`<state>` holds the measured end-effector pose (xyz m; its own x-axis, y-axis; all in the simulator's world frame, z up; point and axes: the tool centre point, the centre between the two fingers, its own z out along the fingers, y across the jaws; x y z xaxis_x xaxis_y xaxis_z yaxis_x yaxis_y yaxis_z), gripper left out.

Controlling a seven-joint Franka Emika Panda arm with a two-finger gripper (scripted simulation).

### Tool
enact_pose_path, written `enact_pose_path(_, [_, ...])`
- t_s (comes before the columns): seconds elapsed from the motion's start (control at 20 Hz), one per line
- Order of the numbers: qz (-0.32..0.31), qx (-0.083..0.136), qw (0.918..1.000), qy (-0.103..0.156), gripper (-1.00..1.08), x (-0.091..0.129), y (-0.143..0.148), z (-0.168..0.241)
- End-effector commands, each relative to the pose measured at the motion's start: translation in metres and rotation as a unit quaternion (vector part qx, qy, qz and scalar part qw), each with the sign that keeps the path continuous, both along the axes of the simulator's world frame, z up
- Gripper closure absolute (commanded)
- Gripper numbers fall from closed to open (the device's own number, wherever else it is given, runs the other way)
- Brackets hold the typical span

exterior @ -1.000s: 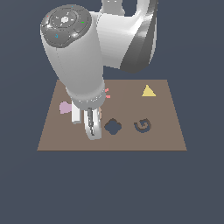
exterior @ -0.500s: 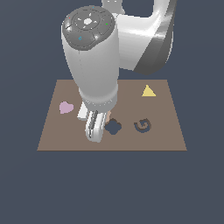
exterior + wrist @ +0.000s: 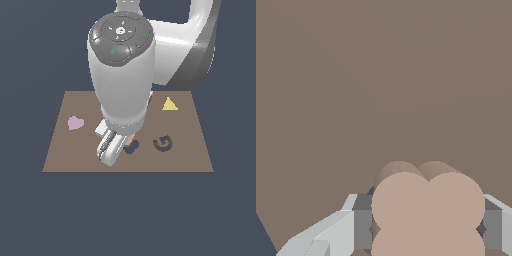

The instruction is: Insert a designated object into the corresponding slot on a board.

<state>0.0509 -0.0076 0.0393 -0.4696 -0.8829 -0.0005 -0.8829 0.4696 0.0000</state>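
Observation:
My gripper (image 3: 428, 227) is shut on the designated object (image 3: 428, 207), a flat tan four-lobed piece held between the two grey fingers (image 3: 358, 225). In the exterior view the gripper (image 3: 119, 148) hangs low over the brown board (image 3: 190, 155), near its front edge. Only a tan sliver of the designated object (image 3: 131, 138) shows under the hand. The slot (image 3: 132, 148) is a dark shape right below that sliver, mostly hidden by the hand and the piece. In the wrist view only thin dark slivers of the slot (image 3: 372, 190) peek out beside the piece.
A dark G-shaped cutout (image 3: 162, 143) lies on the exterior view's right of the slot. A yellow triangle (image 3: 170, 104) sits at the board's far right, a pink heart (image 3: 75, 122) at its left. The arm's bulky white body (image 3: 122, 75) hides the board's middle.
The arm has shifted toward the exterior view's right, uncovering the pink heart. The gripper and the tan piece now stand over the dark clover cutout.

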Motion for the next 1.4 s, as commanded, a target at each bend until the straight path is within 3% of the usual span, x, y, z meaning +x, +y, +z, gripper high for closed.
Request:
enact_pose_path(0.0, [-0.03,0.0,0.9995,0.0,1.08,0.004,0.004,0.0])
enact_pose_path(0.55, [-0.107,0.0,0.9942,0.0,1.08,0.015,0.012,0.001])
enact_pose_path(1.25, [-0.119,0.0,0.9929,0.0,1.08,0.017,0.012,-0.009])
enact_pose_path(1.3, [-0.119,0.0,0.9929,0.0,-0.92,0.017,0.012,-0.009])
enact_pose_path(1.35, [-0.119,0.0,0.9929,0.0,-0.92,0.017,0.012,-0.009])
